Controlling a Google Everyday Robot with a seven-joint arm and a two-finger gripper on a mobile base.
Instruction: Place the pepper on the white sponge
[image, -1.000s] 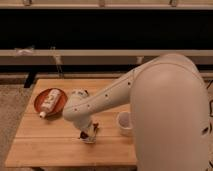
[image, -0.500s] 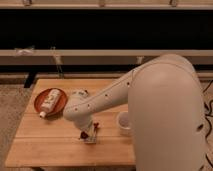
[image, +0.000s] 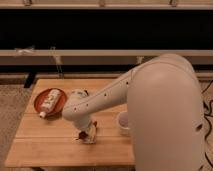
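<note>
Camera view: the gripper (image: 88, 134) is hanging low over the wooden table (image: 45, 145), jaw state cannot be told, with the pepper (image: 83, 134) sitting at its tip just above the white sponge (image: 91, 139), left of the white cup (image: 123, 123).
</note>
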